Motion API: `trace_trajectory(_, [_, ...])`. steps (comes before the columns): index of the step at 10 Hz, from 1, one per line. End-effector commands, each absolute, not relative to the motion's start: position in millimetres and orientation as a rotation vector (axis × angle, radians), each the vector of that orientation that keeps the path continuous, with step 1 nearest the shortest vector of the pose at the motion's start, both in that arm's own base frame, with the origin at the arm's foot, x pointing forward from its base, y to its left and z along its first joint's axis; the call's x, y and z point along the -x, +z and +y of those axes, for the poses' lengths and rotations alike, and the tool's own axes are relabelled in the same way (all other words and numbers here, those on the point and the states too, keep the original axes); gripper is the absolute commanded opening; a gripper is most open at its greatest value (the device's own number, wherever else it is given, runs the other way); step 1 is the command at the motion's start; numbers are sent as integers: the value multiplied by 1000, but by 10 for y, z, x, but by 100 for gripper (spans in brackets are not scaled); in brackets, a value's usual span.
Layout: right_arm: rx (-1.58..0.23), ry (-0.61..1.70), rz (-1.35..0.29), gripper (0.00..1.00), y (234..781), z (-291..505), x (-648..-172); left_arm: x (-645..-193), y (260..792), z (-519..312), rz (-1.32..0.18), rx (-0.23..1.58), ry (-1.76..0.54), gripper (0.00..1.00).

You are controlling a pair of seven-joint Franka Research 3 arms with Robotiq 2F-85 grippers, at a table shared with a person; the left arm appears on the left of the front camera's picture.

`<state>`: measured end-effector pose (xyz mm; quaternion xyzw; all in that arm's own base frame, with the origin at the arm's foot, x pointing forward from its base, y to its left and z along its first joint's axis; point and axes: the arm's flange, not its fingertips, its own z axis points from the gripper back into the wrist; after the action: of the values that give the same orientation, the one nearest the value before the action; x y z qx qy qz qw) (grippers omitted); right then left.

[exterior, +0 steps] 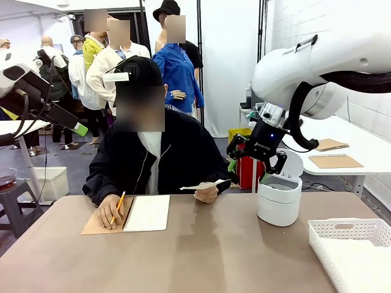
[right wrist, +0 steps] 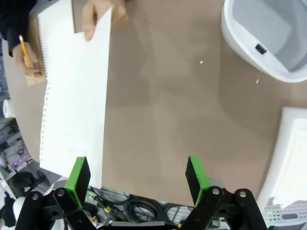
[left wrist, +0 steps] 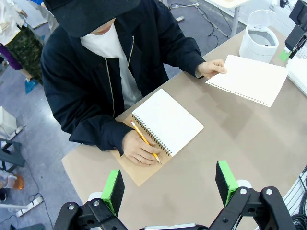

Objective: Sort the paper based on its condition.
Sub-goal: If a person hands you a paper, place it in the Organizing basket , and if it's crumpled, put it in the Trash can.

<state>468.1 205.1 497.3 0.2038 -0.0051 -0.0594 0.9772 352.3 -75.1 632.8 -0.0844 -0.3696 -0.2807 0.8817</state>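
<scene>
Across the table the person holds out a sheet point(exterior: 204, 185) edge-on in one hand point(exterior: 206, 193), lifted off the tabletop, while the other hand point(exterior: 112, 212) rests a pencil point(exterior: 119, 206) on the notebook point(exterior: 145, 213). The right gripper point(exterior: 264, 160) hangs above the white bin point(exterior: 278, 199), with a basket point(exterior: 342, 231) at the near right corner.

From the left wrist, the left gripper point(left wrist: 170, 184) stands wide open over bare table, empty. The sheet point(left wrist: 247, 79) shows flat and clean, with a perforated edge, near the bin point(left wrist: 259, 42).

From the right wrist, the right gripper point(right wrist: 136, 173) is open too, holding nothing; the sheet point(right wrist: 74, 91) reaches toward its left pad point(right wrist: 78, 175). It looks light, thin and floppy, so I'd pinch the free edge away from the person's fingers, gently, lest it crease or tear.
</scene>
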Motion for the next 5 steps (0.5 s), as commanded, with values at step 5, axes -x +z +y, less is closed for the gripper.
trace_trajectory(5, [-596, -407, 28, 100, 4372, 2161, -4610, -3527, 6336, -741, -777, 174, -582, 100])
